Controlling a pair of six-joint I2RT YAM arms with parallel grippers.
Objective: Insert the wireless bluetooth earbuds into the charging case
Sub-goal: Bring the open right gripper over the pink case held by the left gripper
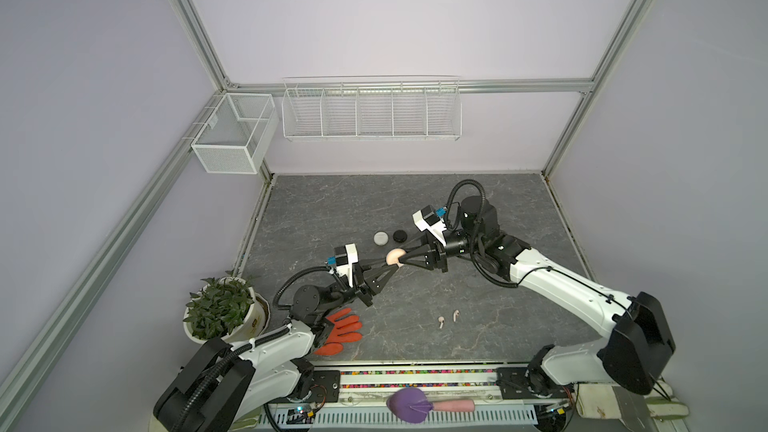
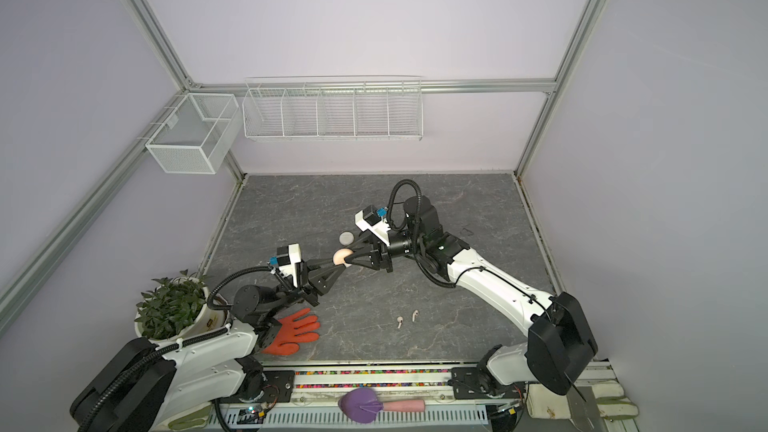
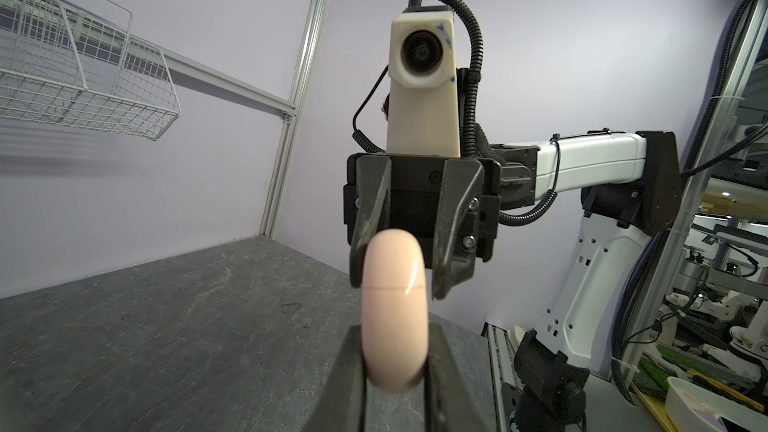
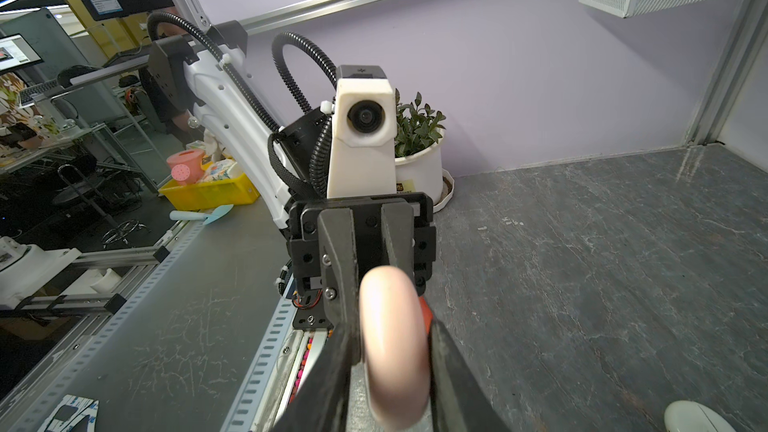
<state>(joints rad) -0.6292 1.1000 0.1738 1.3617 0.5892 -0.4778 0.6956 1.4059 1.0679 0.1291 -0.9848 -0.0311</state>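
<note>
- Left gripper [image 3: 392, 334] is clamped tight on the pale pink charging case [image 1: 393, 257], lid closed, held above the counter [image 1: 498, 209].
- Right gripper [image 4: 390, 326] brackets the same case closely; whether it presses, I cannot tell.
- Two pale pink earbuds [image 1: 441, 321] lie on the grey marbled counter, well apart from the case.
- Lilac walls carry two wire baskets [image 1: 370, 112].
- One white puck [image 1: 380, 238], one black puck [image 1: 400, 235], one orange glove [image 1: 345, 328] and one potted plant [image 1: 220, 305].

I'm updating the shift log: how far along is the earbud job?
Done so far, apparently: the white case and black case look closed, no loose buds beside them. In hand: the left gripper clamps the pink case, shut along its seam; the right gripper straddles it. Left: open it, seat the two pink earbuds lying on the table.
</note>
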